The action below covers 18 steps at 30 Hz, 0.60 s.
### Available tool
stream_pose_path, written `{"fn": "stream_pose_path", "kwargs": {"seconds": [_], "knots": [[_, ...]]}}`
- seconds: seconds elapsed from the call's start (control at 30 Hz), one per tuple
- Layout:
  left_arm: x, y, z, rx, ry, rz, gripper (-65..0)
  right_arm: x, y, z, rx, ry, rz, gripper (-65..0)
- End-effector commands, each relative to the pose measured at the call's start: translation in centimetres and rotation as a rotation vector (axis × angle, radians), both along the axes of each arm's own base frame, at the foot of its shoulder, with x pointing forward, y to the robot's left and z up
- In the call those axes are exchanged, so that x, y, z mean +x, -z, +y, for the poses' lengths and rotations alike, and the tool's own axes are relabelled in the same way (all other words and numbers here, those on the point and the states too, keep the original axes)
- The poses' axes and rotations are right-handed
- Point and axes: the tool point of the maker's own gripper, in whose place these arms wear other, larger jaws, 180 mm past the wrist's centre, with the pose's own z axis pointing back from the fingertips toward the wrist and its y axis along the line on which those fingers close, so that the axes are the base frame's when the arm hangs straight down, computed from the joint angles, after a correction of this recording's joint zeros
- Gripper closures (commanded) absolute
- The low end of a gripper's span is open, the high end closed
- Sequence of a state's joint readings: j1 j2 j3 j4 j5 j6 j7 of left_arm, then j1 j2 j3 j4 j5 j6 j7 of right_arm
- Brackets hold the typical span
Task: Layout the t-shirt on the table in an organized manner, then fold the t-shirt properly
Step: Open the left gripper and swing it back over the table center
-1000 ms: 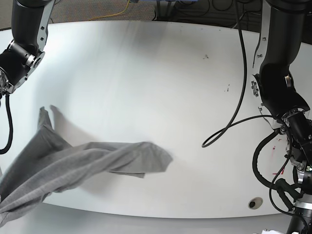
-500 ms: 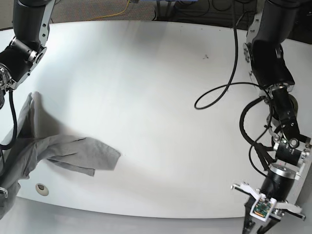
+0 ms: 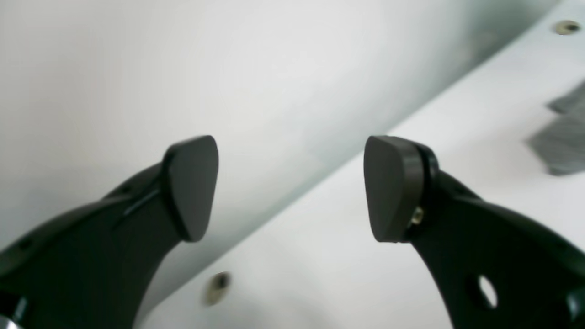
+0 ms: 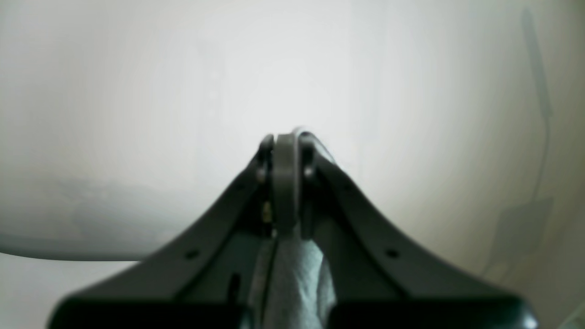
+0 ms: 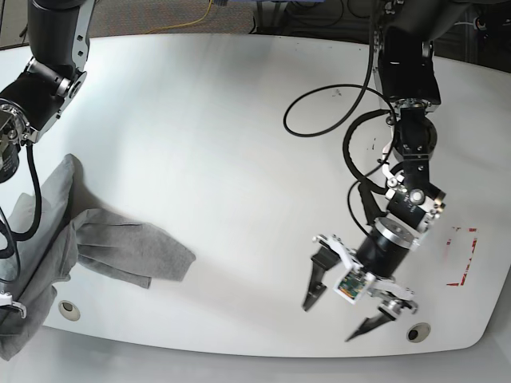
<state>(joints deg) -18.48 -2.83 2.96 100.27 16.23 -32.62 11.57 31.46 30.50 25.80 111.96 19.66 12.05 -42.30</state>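
The right gripper (image 4: 287, 151) pinches the grey t-shirt (image 5: 120, 247) high above the table (image 5: 223, 144), holding it up while the wide-spread, empty left gripper (image 5: 343, 307) reaches in.

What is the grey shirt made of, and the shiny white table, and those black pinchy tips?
The t-shirt looks like soft knitted cotton: matte, flecked grey, drooping in folds. The table seems hard, glossy plastic or laminate, since it reflects light; which one is unclear. The left end effector has dark matte pads, probably rubber on rigid black plastic fingers.
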Motion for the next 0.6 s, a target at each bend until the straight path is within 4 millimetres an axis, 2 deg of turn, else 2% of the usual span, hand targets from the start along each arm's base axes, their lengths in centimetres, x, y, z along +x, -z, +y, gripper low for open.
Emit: {"fn": "stream_pose_path", "kwargs": {"seconds": [0.0, 0.1, 0.33, 0.57], "knots": [[-0.6, 0.0, -2.2, -0.031, 0.056, -0.007, -45.9, -0.7, -2.2, -0.1, -0.029, 0.006, -0.069, 0.0], [-1.2, 2.6, -4.5, -0.021, 0.11, 0.061, -45.9, -0.7, -2.2, -0.1, -0.029, 0.006, -0.068, 0.0], [-2.7, 8.7, -8.5, 0.024, 0.21, 0.212, -45.9, -0.6, -1.6, -0.1, -0.028, 0.007, -0.051, 0.0], [-4.5, 12.3, -11.8, 0.075, 0.305, 0.297, -45.9, -0.5, -0.6, -0.2, -0.028, 0.007, -0.024, 0.0]]}}
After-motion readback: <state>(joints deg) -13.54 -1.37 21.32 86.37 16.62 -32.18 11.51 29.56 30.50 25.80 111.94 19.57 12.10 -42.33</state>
